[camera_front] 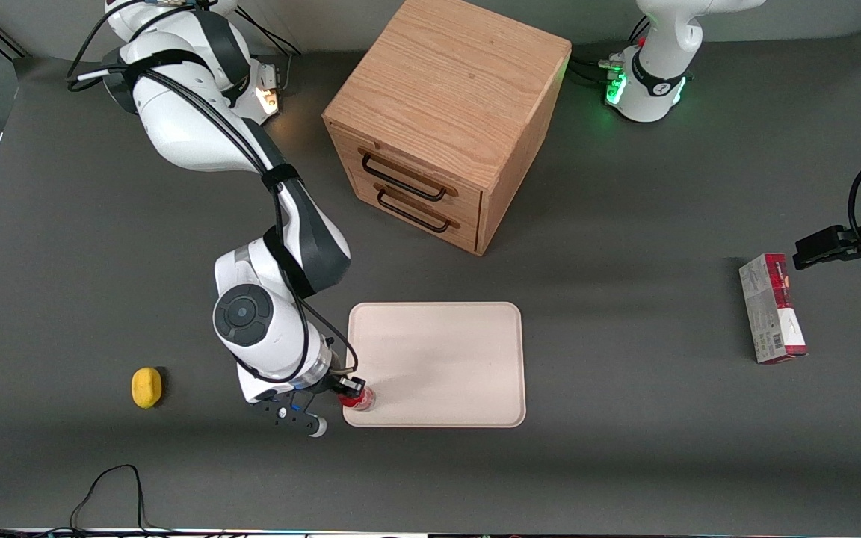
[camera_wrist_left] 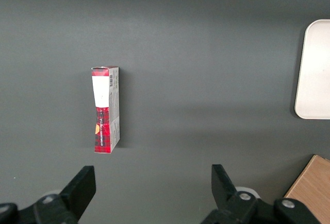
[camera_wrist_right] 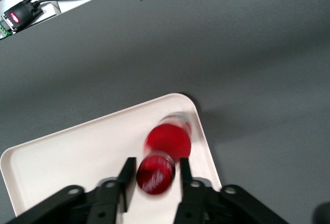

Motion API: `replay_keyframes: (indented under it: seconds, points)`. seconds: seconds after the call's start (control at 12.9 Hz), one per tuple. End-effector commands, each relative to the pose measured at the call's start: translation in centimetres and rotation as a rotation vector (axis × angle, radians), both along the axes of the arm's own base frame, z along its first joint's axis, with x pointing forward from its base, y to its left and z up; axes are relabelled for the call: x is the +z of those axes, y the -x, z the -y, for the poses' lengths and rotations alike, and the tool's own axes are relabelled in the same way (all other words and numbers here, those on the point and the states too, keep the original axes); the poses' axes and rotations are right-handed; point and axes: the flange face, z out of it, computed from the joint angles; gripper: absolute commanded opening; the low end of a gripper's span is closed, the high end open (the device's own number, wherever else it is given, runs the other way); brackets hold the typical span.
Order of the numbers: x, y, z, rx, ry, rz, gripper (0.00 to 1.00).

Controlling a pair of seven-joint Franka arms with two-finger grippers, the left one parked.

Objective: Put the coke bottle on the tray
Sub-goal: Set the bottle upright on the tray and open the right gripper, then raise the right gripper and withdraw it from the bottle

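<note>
1. Your gripper (camera_wrist_right: 153, 175) has its fingers (camera_wrist_right: 125, 178) opening around the red cap of the bottle (camera_wrist_right: 166, 144), one finger on each side, with a small gap showing.
2. The bottle is over the tray (camera_front: 438, 351), just inside the corner of the tray nearest the front camera at the working arm's end. Whether its base already touches the tray, you cannot tell.
3. You are in the placing step: carrying looks done, release is not.
4. Next, you likely need to finish spreading the fingers and lift straight up. The bottle is close to the rim.
5. Count: one bottle, one tray, one cabinet (camera_front: 445, 119), one lemon (camera_front: 146, 388), one carton (camera_front: 772, 308).
</note>
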Motion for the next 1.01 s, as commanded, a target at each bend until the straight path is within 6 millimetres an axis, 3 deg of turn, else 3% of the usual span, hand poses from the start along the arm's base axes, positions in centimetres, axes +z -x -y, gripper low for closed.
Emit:
replay_keyframes:
  seconds: [0.0,0.23,0.47,0.62,0.93]
  points:
    - [1.1,-0.1,-0.7,0.002,0.017,0.027,1.0]
    - [2.2,0.3,0.0,0.001,0.034,-0.002,1.0]
    - [5.9,2.1,2.1,0.067,0.069,-0.061,1.0]
    - [8.6,4.3,6.5,0.117,0.081,-0.104,1.0]
    - [14.2,12.0,15.8,0.294,0.078,-0.147,1.0]
